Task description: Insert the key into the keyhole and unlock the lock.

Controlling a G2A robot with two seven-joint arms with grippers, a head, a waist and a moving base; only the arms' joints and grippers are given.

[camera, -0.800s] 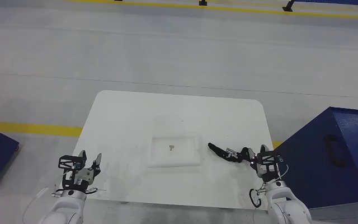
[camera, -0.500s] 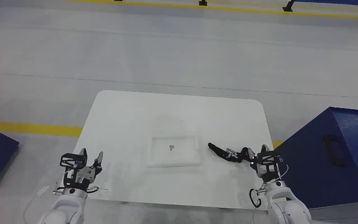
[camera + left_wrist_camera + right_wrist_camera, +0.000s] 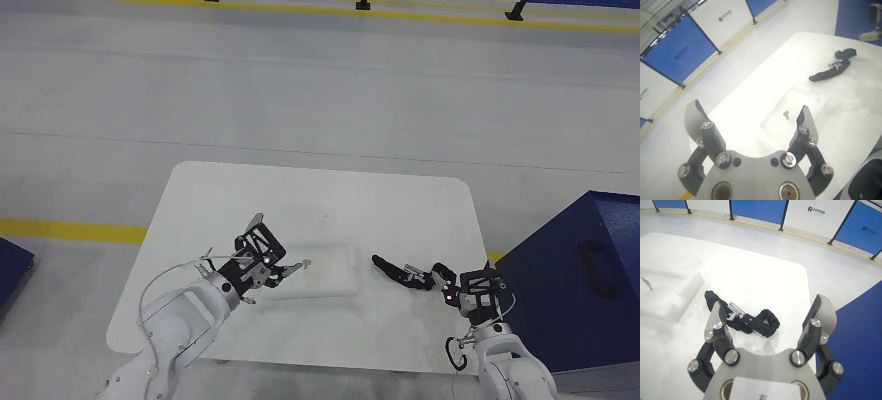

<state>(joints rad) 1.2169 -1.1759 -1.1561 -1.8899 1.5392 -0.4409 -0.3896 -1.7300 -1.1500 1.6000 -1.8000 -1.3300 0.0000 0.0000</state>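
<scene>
While the left claw [image 3: 749, 105] hangs spread wide over the tabletop [image 3: 400, 210], the small key [image 3: 786, 114] sits in the white foam tray [image 3: 693, 281] just ahead of it — untouched. Right of the tray the lock [image 3: 738, 311], a black sleeved chain with a silver barrel, lies on the tabletop, the right claw [image 3: 769, 302] wide open beside it.

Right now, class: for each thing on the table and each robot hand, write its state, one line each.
Key: loose in the foam tray, not gripped, not in the lock.
Lock: lying on the table beside the tray, no key in it.
Left hand: open, empty, short of the key.
Right hand: open, empty, close to the lock.
</scene>
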